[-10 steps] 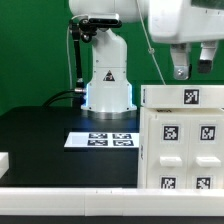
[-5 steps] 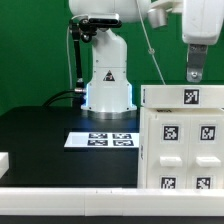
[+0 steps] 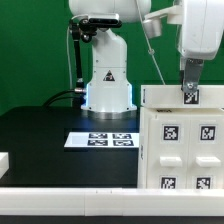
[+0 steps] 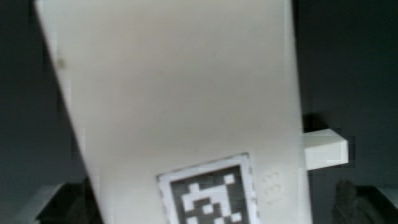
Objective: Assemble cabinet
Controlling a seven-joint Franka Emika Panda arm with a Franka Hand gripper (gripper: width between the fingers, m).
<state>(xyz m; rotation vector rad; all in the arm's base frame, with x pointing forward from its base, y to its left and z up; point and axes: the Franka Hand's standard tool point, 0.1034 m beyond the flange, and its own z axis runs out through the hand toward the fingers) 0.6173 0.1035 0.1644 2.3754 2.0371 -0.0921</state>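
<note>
Hovering at the upper right of the exterior view, the gripper (image 3: pixel 189 92) has its fingertips right at the top edge of the cabinet (image 3: pixel 182 140), over the tagged top panel (image 3: pixel 190 96). The cabinet fills the lower right of that frame, a white box whose front shows tagged drawer blocks (image 3: pixel 168 131) in rows. At centre, lower down, the marker board (image 3: pixel 102 140) lies flat on the black table (image 3: pixel 40 140), right beside the cabinet.

In the wrist view the top panel (image 4: pixel 178 110) runs as a long white slab through the middle of the frame, its tag near the lower centre and a small white tab (image 4: pixel 326 150) sticking out at the right edge. Dark finger shapes sit in the lower corners on either side of the slab, so the fingers look spread around it, not pinching it.

Doing this step well likely means keeping the fingers square to the panel's long edges, lowering straight, and closing only once both pads flank the slab evenly, since an off-centre grip could twist it.
</note>
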